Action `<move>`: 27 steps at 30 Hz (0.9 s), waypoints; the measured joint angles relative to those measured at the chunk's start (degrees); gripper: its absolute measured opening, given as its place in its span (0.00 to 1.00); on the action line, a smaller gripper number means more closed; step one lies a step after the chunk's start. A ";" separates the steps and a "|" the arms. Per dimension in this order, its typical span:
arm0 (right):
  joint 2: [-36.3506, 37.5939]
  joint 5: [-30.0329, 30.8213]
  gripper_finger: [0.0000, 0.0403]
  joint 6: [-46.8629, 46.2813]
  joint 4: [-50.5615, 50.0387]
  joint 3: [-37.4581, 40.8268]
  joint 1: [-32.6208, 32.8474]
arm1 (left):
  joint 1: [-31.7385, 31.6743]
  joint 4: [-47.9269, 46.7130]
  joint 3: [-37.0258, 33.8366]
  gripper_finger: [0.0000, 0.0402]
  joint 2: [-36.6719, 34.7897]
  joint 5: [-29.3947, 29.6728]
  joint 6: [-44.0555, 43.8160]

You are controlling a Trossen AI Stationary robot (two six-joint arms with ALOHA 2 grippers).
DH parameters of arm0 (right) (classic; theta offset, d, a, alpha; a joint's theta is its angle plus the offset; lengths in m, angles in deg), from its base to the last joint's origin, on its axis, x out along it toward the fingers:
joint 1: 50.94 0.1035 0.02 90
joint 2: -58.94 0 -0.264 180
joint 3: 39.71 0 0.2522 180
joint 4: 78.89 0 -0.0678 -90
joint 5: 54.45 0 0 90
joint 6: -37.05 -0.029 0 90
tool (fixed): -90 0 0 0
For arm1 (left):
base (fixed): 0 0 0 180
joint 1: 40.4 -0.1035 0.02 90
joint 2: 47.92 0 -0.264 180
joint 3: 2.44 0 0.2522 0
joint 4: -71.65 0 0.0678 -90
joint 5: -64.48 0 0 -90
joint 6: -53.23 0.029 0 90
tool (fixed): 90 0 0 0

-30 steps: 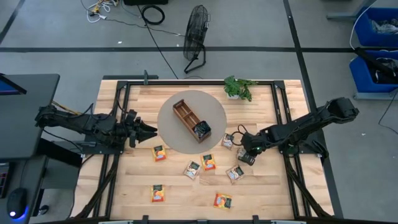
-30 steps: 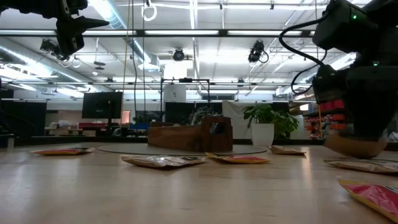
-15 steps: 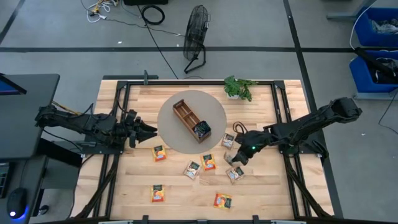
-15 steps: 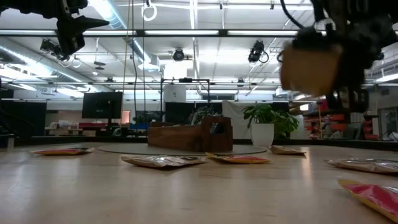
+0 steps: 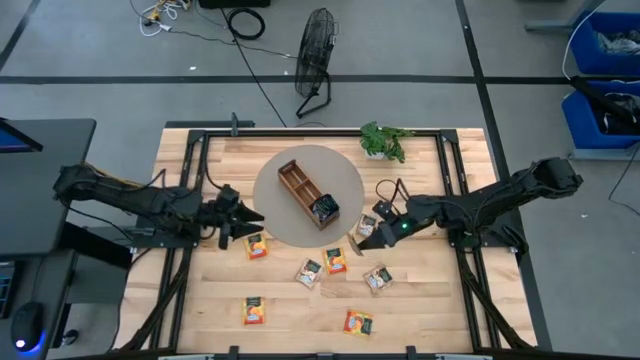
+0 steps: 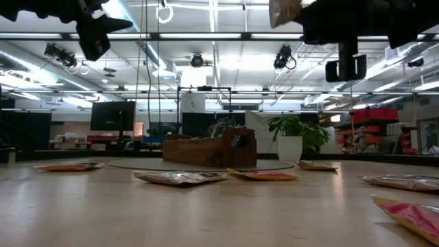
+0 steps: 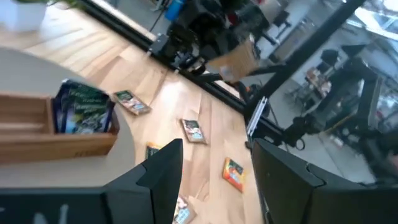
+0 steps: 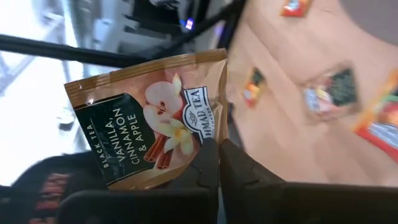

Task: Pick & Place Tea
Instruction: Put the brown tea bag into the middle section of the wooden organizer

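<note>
Over the table's right half, the right gripper (image 5: 366,238) has lifted clear of the wood and swung toward the round mat, jaws pinched tight on a beige tea sachet (image 8: 152,118), so delivery looks underway. At the left edge, the left gripper (image 5: 243,219) has crept forward, its jaws spread and empty. On the mat, the wooden tray (image 5: 298,187) holds dark blue sachets (image 5: 325,209) in its end compartment; the others look bare.

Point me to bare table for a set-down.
Free: the near-left corner left of the orange sachet, and the far-right strip between plant and right arm. Two tray compartments look empty. Crowded: the sachet scatter below the round mat, where the right gripper holds a sachet.
</note>
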 joint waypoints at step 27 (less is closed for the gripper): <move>-0.24 -8.54 0.00 -5.31 -2.54 -9.31 0.20 | -10.29 5.17 31.26 0.50 37.80 -23.44 28.04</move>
